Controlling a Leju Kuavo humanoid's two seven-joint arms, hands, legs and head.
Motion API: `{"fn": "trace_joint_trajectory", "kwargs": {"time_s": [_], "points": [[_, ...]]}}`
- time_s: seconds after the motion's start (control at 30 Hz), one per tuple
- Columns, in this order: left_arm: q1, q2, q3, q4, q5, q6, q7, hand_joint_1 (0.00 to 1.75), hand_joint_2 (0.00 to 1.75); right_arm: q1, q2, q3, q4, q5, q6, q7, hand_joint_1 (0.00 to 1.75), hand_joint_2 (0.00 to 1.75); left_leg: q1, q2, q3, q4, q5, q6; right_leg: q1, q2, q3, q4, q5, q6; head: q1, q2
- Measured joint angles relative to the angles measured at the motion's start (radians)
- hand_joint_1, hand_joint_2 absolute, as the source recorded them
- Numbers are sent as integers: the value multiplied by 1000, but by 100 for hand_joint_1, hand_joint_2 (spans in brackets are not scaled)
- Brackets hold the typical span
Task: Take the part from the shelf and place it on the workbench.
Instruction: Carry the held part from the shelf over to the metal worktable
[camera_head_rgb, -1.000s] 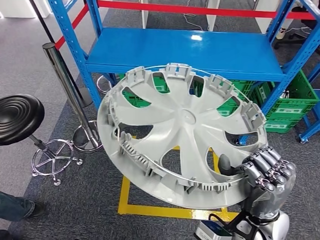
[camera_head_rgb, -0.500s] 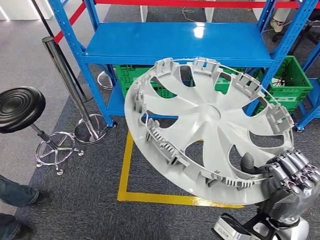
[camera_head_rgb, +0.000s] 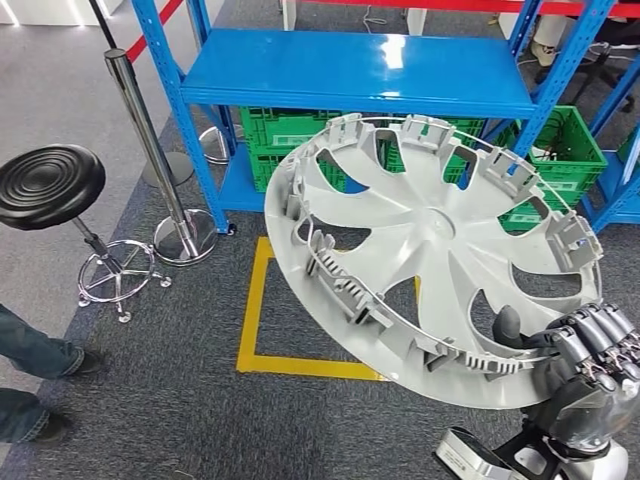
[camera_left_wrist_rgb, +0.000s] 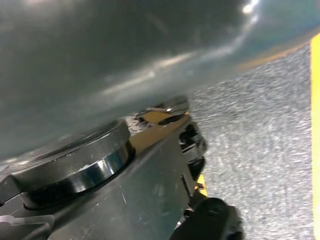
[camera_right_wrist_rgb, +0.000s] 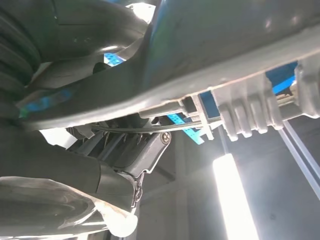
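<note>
Grey wheel cover (camera_head_rgb: 441, 255) gripped at its rim by right hand (camera_head_rgb: 592, 375), held tilted before blue shelf (camera_head_rgb: 362, 70), left hand's state could not be told

Grey carpet (camera_head_rgb: 173, 400), blue rack (camera_head_rgb: 362, 70), black stool (camera_head_rgb: 49, 185)

Bright overhead light, blurred wrist views

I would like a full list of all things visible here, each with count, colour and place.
wheel cover: 1, silver-grey, tilted in the air in front of the shelf, held at its near right rim
shelf: 1, blue, straight ahead
crates: several, green, under the shelf
floor marking: 1, yellow, on the grey carpet
stool: 1, black seat, far left
post: 1, chrome, beside the stool
person's legs: blue trousers, lower left
right hand: 1, dark grey, grips the wheel cover's rim
</note>
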Motion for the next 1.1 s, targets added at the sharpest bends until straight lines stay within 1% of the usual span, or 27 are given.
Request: {"fn": "trace_joint_trajectory", "kwargs": {"time_s": [0.03,0.07,0.1,0.13,0.17,0.23,0.27,0.3,0.37,0.4,0.43,0.47,0.5,0.53,0.6,0.63,0.67,0.73,0.77,0.8,0.83,0.9,0.93,0.97,1.0,1.03,1.1], "points": [[0,0,0,0,0,0,0,0,0,0,0,-1,0,0,0,0,175,175,2,0,-20,8,12,-5,-3,0,54,-56,20,4,0,0],[-1,-1,1,0,0,0,0,0,0,-2,0,-2,0,1,0,0,175,175,2,-1,-39,19,23,-12,-5,0,119,-136,16,7,2,0],[-1,0,1,0,0,0,0,0,0,-2,1,-4,-1,2,0,0,175,175,2,-1,-51,29,33,-18,-5,1,169,-206,-2,3,2,0],[-1,0,2,0,0,0,1,0,0,-2,1,-5,-2,2,0,0,175,175,1,-2,-59,36,43,-24,-4,1,202,-257,-24,-4,4,0],[-1,0,2,0,0,0,1,0,0,-2,2,-6,-4,2,0,0,175,175,1,-2,-64,38,53,-29,0,1,213,-282,-37,-15,5,0],[2,0,3,0,0,0,2,0,0,-2,3,-9,-6,1,0,0,175,175,5,-3,-69,38,60,-41,1,-2,194,-278,-26,-39,4,0],[4,1,3,0,0,0,2,0,0,-2,3,-11,-6,0,0,0,175,175,8,-4,-74,51,36,-48,1,-4,184,-277,-14,-50,4,0],[5,1,3,0,0,0,3,0,0,-3,4,-13,-6,0,0,0,175,175,9,-6,-83,85,-9,-54,0,-7,171,-277,0,-58,3,0],[6,1,3,0,0,0,3,0,0,-3,6,-17,-8,0,0,0,175,175,11,-8,-104,209,-127,-64,0,-9,139,-275,29,-65,2,0],[6,1,3,0,0,0,3,0,0,-3,7,-18,-8,0,0,0,175,175,12,-9,-112,277,-165,-67,0,-9,122,-274,44,-65,2,0],[5,1,3,0,0,0,3,0,0,-3,8,-19,-8,0,0,0,175,175,12,-9,-109,325,-178,-67,1,-9,104,-273,60,-64,1,0],[5,1,3,0,0,1,3,0,0,-3,8,-20,-8,0,0,0,175,175,12,-9,-92,342,-167,-66,2,-9,85,-271,75,-62,1,0],[5,1,3,0,0,1,3,0,0,-3,8,-21,-8,0,0,0,175,175,12,-9,-58,321,-144,-62,3,-8,66,-269,89,-60,1,0],[4,1,3,0,0,2,3,0,0,-3,8,-21,-8,0,0,0,175,175,11,-10,-7,266,-121,-55,4,-8,46,-268,103,-57,1,0],[0,3,4,0,0,2,3,0,0,-3,8,-23,-8,0,0,0,175,175,6,-10,109,110,-128,-40,6,-8,22,-267,125,-50,1,0],[-1,4,4,0,0,2,3,0,0,-3,8,-23,-8,1,0,0,175,175,2,-10,146,51,-142,-34,6,-10,17,-267,135,-45,2,0],[-3,5,5,0,0,3,3,0,0,-4,9,-23,-8,2,0,0,175,175,-2,-10,164,17,-154,-28,4,-12,15,-269,144,-39,0,0],[-2,4,5,0,-1,4,3,0,0,-6,10,-23,-9,4,0,0,175,175,-5,-8,157,3,-141,-15,0,-14,13,-273,159,-25,-4,0],[-2,4,5,0,-1,5,3,0,0,-6,10,-23,-9,5,0,0,175,175,-4,-7,150,0,-129,-8,-1,-12,4,-264,151,-19,-5,0],[-1,5,5,0,-2,6,3,0,0,-7,11,-23,-10,5,0,0,175,175,-3,-6,142,-3,-117,-1,-2,-9,-11,-236,128,-15,-2,0],[-1,4,5,0,-2,6,3,0,0,-7,11,-23,-10,6,0,0,175,175,-2,-5,131,-4,-105,3,-3,-6,-34,-184,88,-11,-1,0],[0,4,6,0,-3,5,3,0,0,-6,11,-23,-10,7,0,0,175,175,-5,-4,105,-2,-85,7,-3,-2,-78,-47,0,-6,2,0],[1,3,7,0,-3,5,3,0,0,-6,11,-23,-10,7,0,0,175,175,-6,-4,93,-1,-76,7,-3,-1,-86,1,-24,-4,1,0],[2,3,8,0,-3,5,3,0,0,-6,11,-23,-10,6,0,0,175,175,-6,-3,82,1,-69,6,-3,-1,-75,11,-29,-4,1,0],[2,3,8,0,-3,5,3,0,0,-6,11,-23,-10,6,0,0,175,175,-6,-3,74,3,-62,4,-3,-2,-40,-22,-17,-4,1,0],[2,2,9,0,-3,5,3,0,0,-6,11,-23,-10,4,0,0,175,175,-6,-3,67,7,-58,2,-3,-2,13,-91,6,-6,2,0],[2,2,11,0,-3,5,3,0,0,-9,11,-22,-11,0,0,0,175,175,-8,-3,56,17,-53,-5,0,-2,107,-231,32,-16,1,0]]}}
